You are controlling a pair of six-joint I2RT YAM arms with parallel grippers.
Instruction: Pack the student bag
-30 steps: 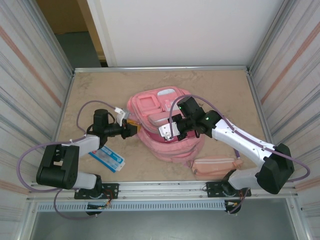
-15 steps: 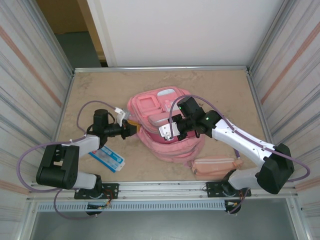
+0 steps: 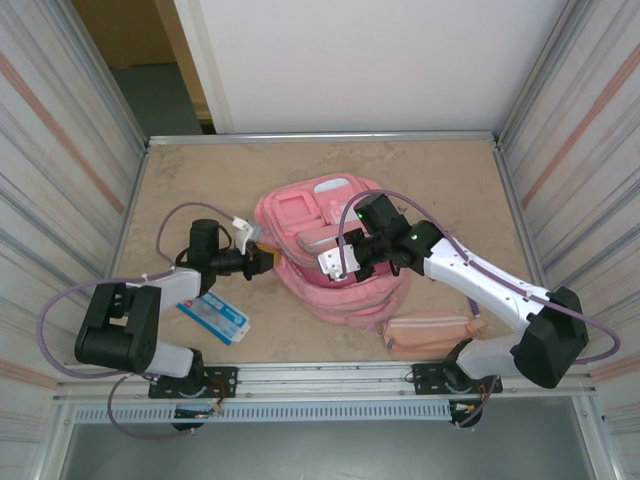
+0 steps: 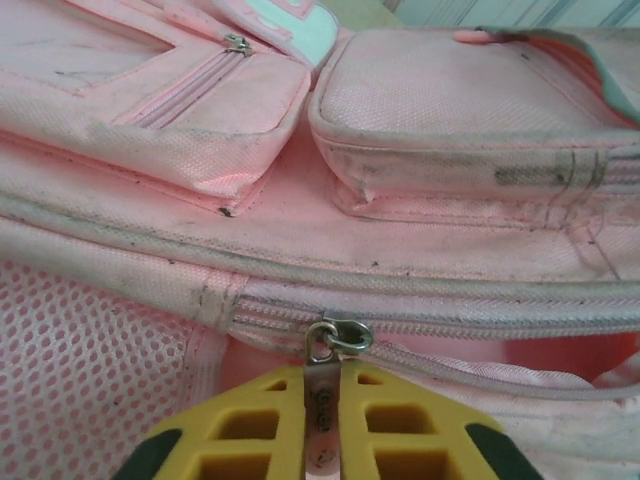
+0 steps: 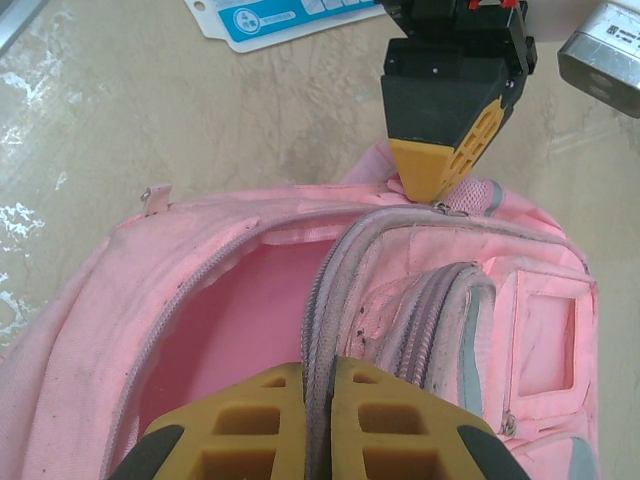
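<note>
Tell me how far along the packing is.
Done: the student bag main compartment lies open. In hand: left pincer clamps the zipper pull, right pincer pinches the zip edge. To do: pink pouch and blue packet lie on the table, unpacked.

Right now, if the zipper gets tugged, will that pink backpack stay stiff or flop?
Probably flops: the backpack is soft fabric, its rim sagging. Lying flat, it would likely slide, not tip, though the right gripper pinches its rim.

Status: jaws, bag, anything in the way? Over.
Left gripper: jaws shut on zipper pull. Right gripper: jaws shut on student bag at its opening rim. Main compartment open. Pink pouch, blue card beside bag, not blocking.
</note>
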